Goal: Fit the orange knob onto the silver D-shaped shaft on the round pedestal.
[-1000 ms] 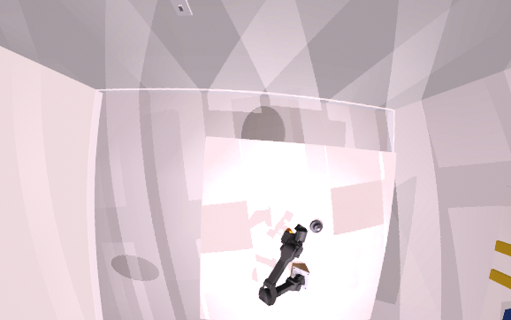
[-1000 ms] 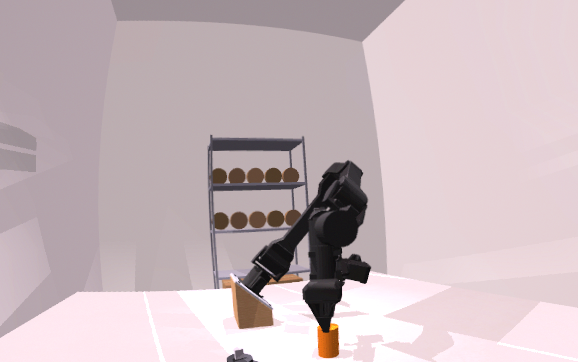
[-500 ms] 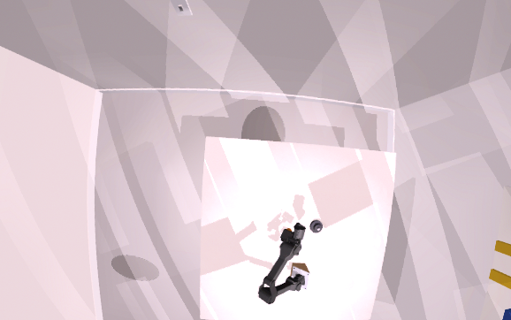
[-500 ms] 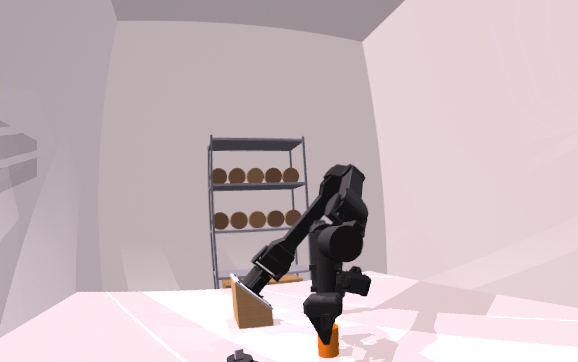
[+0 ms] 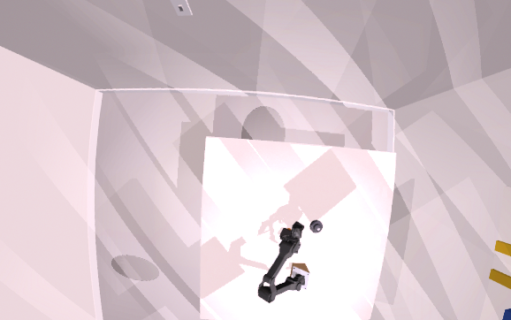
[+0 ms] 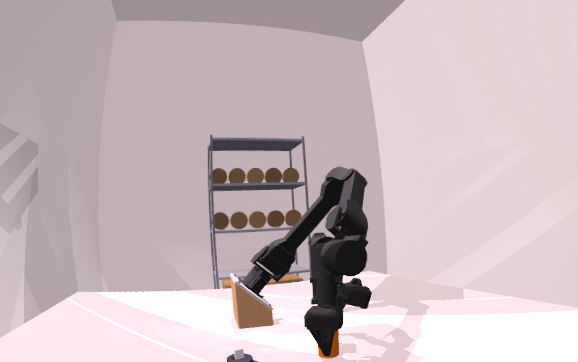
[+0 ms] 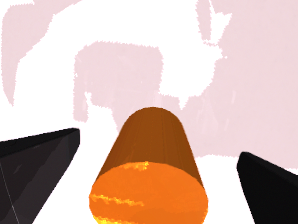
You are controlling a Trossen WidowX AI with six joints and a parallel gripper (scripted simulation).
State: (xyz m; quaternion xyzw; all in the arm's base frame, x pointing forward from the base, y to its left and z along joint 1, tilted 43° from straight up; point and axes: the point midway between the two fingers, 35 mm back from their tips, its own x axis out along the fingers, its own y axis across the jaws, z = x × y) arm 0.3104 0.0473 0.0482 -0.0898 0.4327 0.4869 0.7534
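The orange knob [image 6: 335,346] [image 7: 148,194] stands upright on the table; its smooth top and one side show in the wrist view. Its hole is underneath and hidden. My gripper [image 6: 327,350] [image 7: 160,149] is open and low at the knob, with one finger on each side and a gap at both sides in the wrist view. The dark round pedestal [image 5: 315,225] [image 6: 240,359] stands apart from the knob, to the right of the gripper in the top view. Its silver shaft [image 6: 239,353] points up and is bare; its flat side cannot be made out.
A wooden wedge mount [image 5: 301,267] [image 6: 253,317] carries the arm's base on the white table [image 5: 247,177]. A shelf rack [image 6: 257,186] with round brown items stands well behind the table.
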